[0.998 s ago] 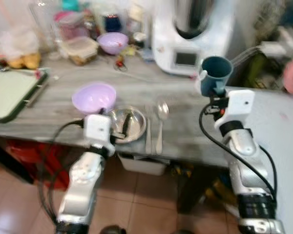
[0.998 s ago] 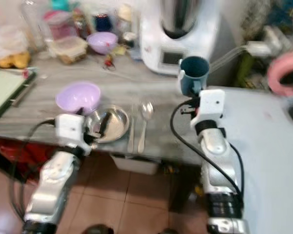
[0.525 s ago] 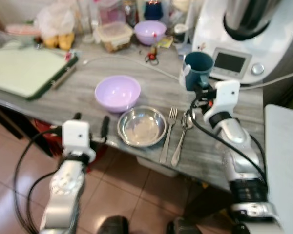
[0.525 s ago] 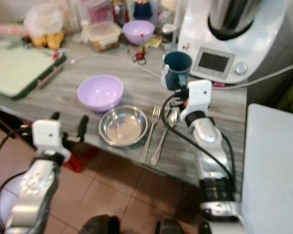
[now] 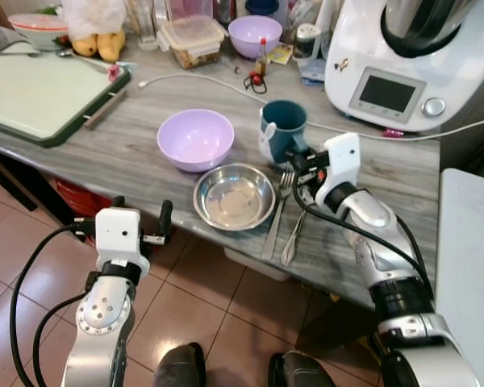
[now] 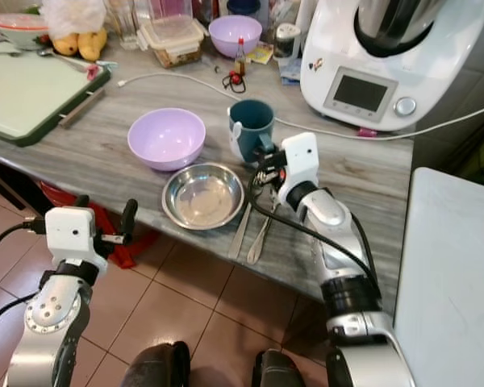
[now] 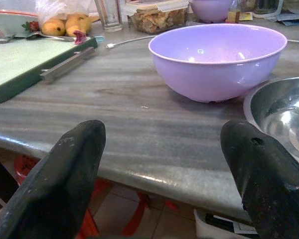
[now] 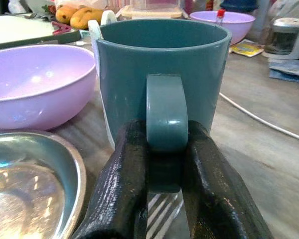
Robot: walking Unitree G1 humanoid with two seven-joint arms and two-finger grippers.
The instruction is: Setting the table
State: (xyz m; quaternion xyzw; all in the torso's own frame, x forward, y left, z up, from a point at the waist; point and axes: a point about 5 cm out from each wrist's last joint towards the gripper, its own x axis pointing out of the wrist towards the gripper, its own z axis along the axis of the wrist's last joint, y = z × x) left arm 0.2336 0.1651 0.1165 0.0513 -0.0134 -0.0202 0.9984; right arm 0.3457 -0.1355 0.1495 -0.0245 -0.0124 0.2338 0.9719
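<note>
1. Teal mug (image 5: 284, 127) stands on the grey counter (image 5: 105, 153), or just above it, behind the fork (image 5: 276, 218) and spoon (image 5: 294, 230), just beside the steel bowl (image 5: 235, 196) and the lilac bowl (image 5: 195, 138). Our right gripper (image 8: 162, 174) pinches its handle (image 8: 167, 114) between both black fingers.

2. We judge the grip narrow: only the handle is held, so the mug could swing or tip if we let go before its base is flat on the counter.

3. Pulling the fingers back carelessly could drag the handle along, or nudge the fork and spoon lying right under the gripper out of line.

4. The mug sits near the steel bowl's rim; a sideways push could knock the two together.

5. Our left gripper (image 5: 141, 228) hangs off the counter's front edge, fingers spread wide and holding nothing. Lowering it blindly could catch that edge.

6. We cannot tell whether the mug's base touches the counter; the fingers hide it in the right wrist view.

7. The mug's inside is not visible enough to say whether it is empty, and a white patch on its side is too small to read.
</note>
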